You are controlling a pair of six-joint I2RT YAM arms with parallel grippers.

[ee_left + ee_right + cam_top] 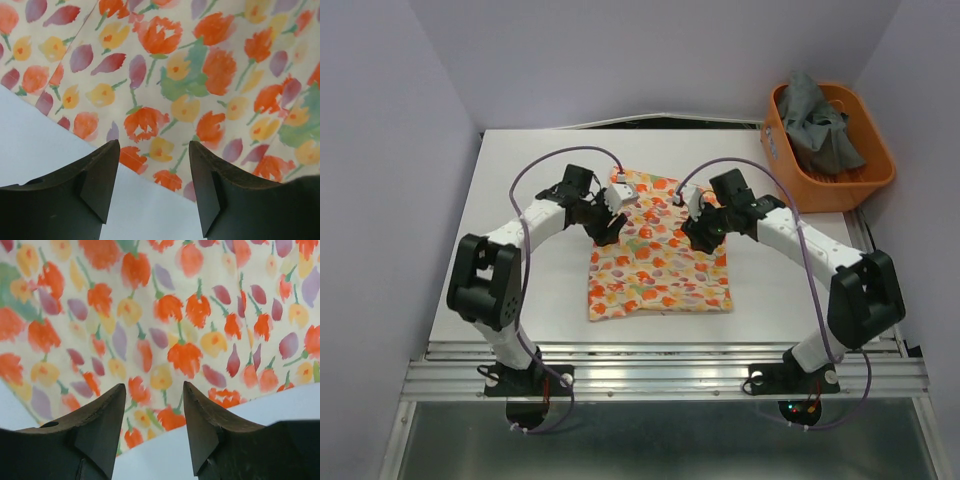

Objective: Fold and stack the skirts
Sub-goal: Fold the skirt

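Note:
The cream skirt [660, 255] with an orange, red and yellow print lies spread flat in the middle of the white table. My left gripper [607, 229] is over its left edge, open and empty; in the left wrist view my left gripper [154, 147] straddles the skirt's edge [150, 120]. My right gripper [701, 235] is over its right edge, open and empty; in the right wrist view my right gripper [154, 390] frames the skirt's edge [170, 360]. The dark grey skirt [822, 122] lies crumpled in the orange basket [790, 160].
The orange basket stands at the table's back right corner. The white table [520, 210] ends in a metal rail [660, 365] at the front. Pale walls close in the left, back and right sides.

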